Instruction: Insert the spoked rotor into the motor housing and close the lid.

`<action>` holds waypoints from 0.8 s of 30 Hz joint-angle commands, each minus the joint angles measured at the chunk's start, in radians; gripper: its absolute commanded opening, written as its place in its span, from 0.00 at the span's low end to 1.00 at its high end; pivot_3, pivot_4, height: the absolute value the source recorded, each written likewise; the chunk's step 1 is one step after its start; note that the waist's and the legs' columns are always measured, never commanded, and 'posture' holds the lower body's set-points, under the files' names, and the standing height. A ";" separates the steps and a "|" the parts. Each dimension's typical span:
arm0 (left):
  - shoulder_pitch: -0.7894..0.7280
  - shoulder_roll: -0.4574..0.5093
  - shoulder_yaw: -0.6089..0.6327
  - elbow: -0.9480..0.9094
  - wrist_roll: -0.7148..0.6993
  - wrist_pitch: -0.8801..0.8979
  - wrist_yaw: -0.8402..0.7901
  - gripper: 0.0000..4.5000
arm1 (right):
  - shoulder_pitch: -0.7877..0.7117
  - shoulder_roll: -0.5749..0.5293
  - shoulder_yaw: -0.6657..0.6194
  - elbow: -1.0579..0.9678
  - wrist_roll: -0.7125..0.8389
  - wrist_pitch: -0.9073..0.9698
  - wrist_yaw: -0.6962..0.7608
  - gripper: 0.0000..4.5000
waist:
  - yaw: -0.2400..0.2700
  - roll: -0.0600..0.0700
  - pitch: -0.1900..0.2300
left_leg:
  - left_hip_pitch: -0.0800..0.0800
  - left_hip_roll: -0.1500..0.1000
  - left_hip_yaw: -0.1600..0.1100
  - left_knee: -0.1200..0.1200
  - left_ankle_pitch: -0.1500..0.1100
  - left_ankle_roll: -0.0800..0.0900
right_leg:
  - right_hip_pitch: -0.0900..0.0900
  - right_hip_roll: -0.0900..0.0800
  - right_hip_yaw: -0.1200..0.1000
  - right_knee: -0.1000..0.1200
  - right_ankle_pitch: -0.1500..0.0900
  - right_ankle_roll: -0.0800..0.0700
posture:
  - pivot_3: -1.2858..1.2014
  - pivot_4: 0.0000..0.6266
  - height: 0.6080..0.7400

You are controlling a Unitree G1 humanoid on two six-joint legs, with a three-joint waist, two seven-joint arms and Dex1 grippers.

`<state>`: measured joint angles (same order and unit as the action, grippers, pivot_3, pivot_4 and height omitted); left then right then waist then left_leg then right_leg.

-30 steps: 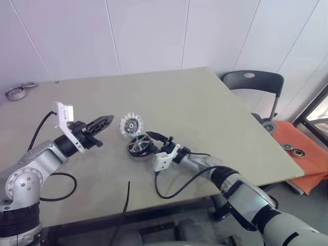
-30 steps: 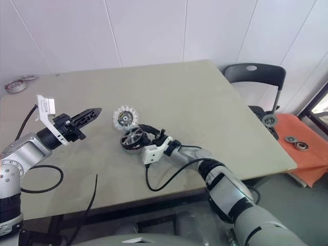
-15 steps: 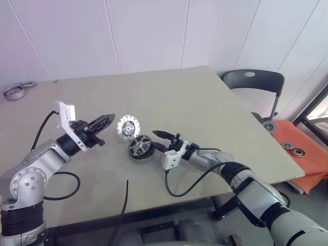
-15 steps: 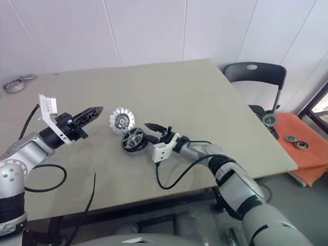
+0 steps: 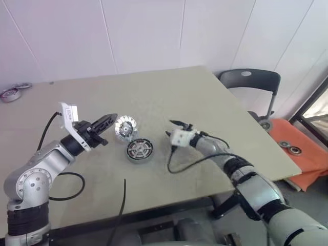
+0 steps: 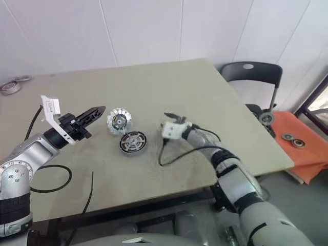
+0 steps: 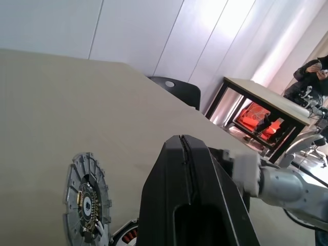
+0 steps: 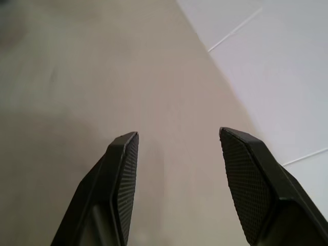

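Observation:
The motor housing (image 5: 139,150), a round puck with a dark rim and a radial ring inside, lies flat on the beige table (image 5: 205,97). Its copper-red windings (image 7: 129,236) peek in at the edge of the left wrist view. Just behind it to the left lies a silvery disc with radial segments, the lid. My left gripper (image 5: 109,121) hovers shut and empty, its tips close to the lid's left side. My right gripper (image 5: 172,128) is open and empty, a short way right of the housing, over bare table (image 8: 177,138). The spoked rotor is in the housing.
Metal rings (image 5: 10,93) lie at the table's far left edge. Black cables (image 5: 121,197) trail over the near edge. A dark chair (image 5: 249,82) stands past the right corner, with an orange mat (image 5: 297,154) bearing parts beyond it. A person (image 7: 315,69) sits far off behind another table.
My right gripper has left the spoked rotor, which was tilted on the housing and now lies flat in it. The gripper has drawn back to the right and rolled. The left gripper has kept still.

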<state>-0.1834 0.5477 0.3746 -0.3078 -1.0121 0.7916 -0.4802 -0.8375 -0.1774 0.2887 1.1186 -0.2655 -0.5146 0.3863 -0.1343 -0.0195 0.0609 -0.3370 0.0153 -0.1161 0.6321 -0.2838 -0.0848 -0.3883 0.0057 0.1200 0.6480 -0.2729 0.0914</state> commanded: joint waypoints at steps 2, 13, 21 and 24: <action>0.004 0.006 0.012 -0.045 -0.008 -0.013 -0.001 0.00 | -0.014 0.058 -0.131 -0.387 0.348 0.461 0.380 0.54 | 0.012 0.003 0.002 | -0.001 0.000 -0.002 0.000 0.000 0.000 | -0.001 0.000 -0.002 0.001 0.000 0.000 | 0.52 0.00 1.00; 0.078 0.089 0.070 -0.068 -0.056 0.034 -0.029 0.00 | 0.072 -0.045 0.012 -0.740 0.480 0.899 0.784 0.01 | 0.036 0.005 0.003 | -0.003 0.000 -0.002 -0.001 0.000 0.000 | -0.003 -0.001 -0.004 -0.002 -0.005 0.001 | 0.52 0.00 1.00; 0.091 0.084 0.083 -0.090 -0.075 0.026 0.003 0.00 | -0.002 0.080 0.027 -0.528 0.402 0.777 0.715 0.01 | 0.032 0.006 0.004 | -0.004 0.000 -0.002 -0.002 0.000 0.000 | -0.004 -0.001 -0.004 -0.002 -0.005 0.002 | 0.52 0.00 1.00; 0.091 0.080 0.083 -0.100 -0.080 0.024 0.015 0.00 | -0.007 0.117 0.038 -0.487 0.386 0.760 0.722 0.01 | 0.032 0.006 0.003 | -0.005 0.000 -0.002 -0.003 0.000 0.000 | -0.005 -0.001 -0.004 -0.003 -0.003 0.003 | 0.52 0.00 1.00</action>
<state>-0.0846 0.6224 0.4288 -0.3689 -1.0719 0.8259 -0.4721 -0.8138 -0.0708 0.3263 0.6218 0.1293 0.2740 1.1054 -0.1020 -0.0138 0.0644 -0.3421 0.0152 -0.1176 0.6290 -0.2840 -0.0852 -0.3937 0.0050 0.1159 0.6454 -0.2760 0.0943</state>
